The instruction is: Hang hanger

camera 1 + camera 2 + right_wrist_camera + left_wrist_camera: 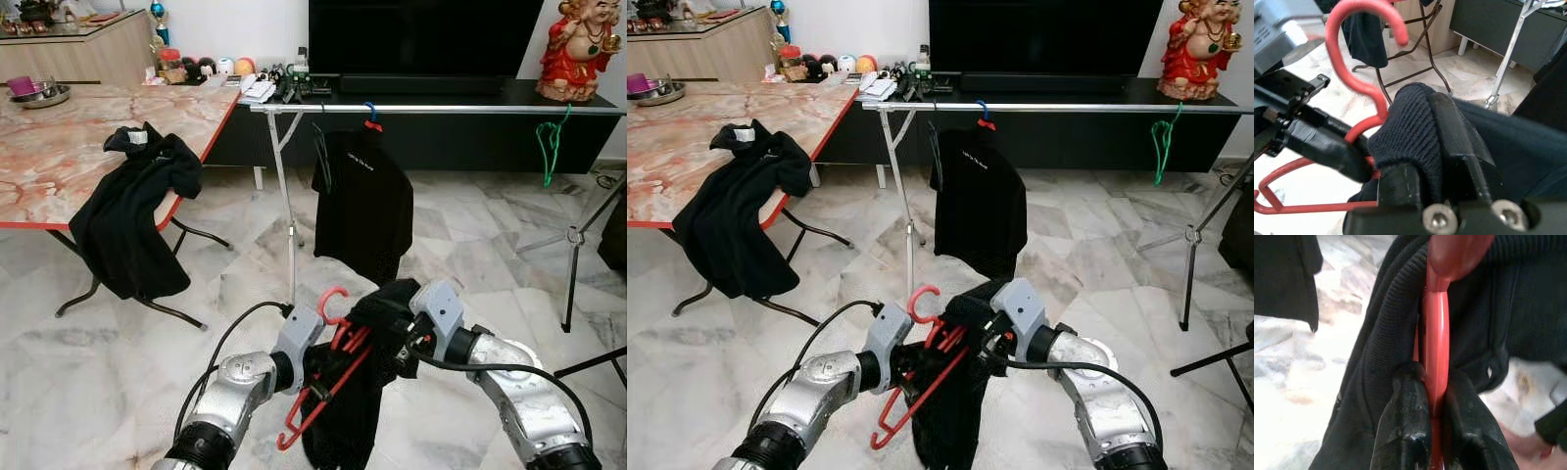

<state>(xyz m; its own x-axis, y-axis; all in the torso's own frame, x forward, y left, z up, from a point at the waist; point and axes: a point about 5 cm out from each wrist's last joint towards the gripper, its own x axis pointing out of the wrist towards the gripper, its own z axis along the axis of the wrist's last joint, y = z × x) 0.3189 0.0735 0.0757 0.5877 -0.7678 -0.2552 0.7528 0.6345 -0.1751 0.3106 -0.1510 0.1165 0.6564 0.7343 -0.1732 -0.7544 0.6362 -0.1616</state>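
1. While both silver arms reach in low, the left gripper (1436,396) has its two black fingers pressed tight on the shaft of the red hanger (328,377), pinching it just below the hook.
2. Right beside it, the right gripper (1418,147) clamps a thick fold of the black shirt (377,323), its fingers squeezed onto the knit collar. That shirt is draped over the hanger and trails down toward the marble floor (235,284).
3. The hanger sits tilted between the two grippers, hook curling upward, its lower bar sloping down toward the left arm.
4. Further out, a second black shirt (362,201) hangs on the silver clothes rail (441,110) from a hanger with a blue hook.
5. Along that rail, off to the right, a green hanger (551,142) dangles by itself.
6. To the left, another black garment (132,211) slumps over the edge of the marble-topped table (59,157).
7. At the back, a dark TV cabinet (470,137) carries a red figurine (578,49).
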